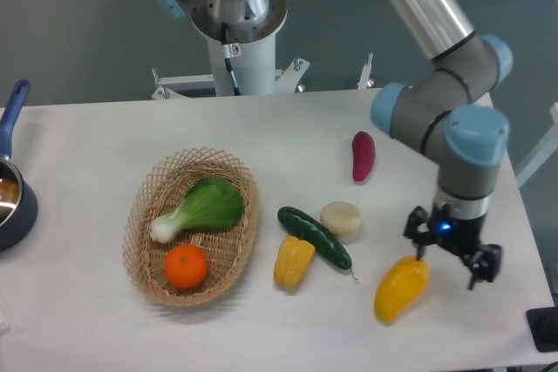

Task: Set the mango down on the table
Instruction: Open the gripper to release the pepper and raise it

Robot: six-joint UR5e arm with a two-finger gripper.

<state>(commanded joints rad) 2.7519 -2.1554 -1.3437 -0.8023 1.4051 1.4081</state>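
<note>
Mango (401, 288) lies on the white worktop (105, 145), free of any grip, tapered end toward the front edge. End effector (451, 254) just right of the mango and slightly behind it, fingers apart, holding nothing (blue light on). Left of the mango: cucumber (314, 237), yellow pepper (294, 261), pale round block (341, 219). Wicker basket (144, 215) further left.
</note>
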